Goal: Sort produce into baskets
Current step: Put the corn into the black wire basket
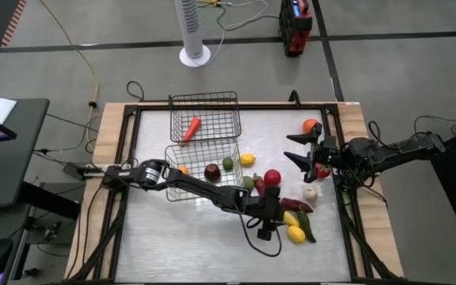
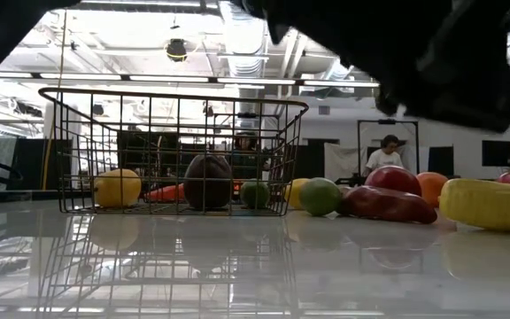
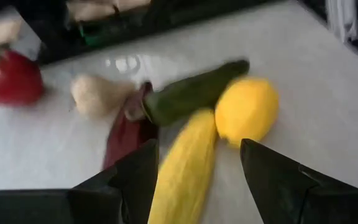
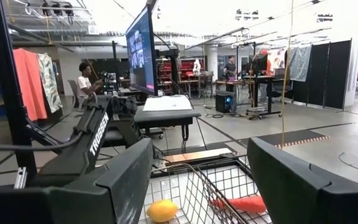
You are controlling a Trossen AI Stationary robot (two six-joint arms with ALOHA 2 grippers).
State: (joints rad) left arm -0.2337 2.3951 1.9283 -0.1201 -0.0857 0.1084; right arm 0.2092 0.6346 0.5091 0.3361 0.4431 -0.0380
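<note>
- Corn (image 3: pixel 182 168) lies on the table between the left gripper (image 3: pixel 197 177)'s spread fingers, touching a lemon (image 3: pixel 246 109).
- Descend centred along the cob; avoid nudging the lemon.
- Right gripper (image 1: pixel 303 148) waits, fingers wide, empty.

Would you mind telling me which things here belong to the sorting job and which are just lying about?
Job: two wire baskets; carrot; apple; corn; lemon; left gripper, open over the corn; right gripper, open.

Lying about: white fan; red case; yellow cable.

Corn (image 3: pixel 182 168) cut off below, red produce (image 3: pixel 8 78) blurred — left tool's arm (image 2: pixel 397 44) (dark) cropped overhead
</note>
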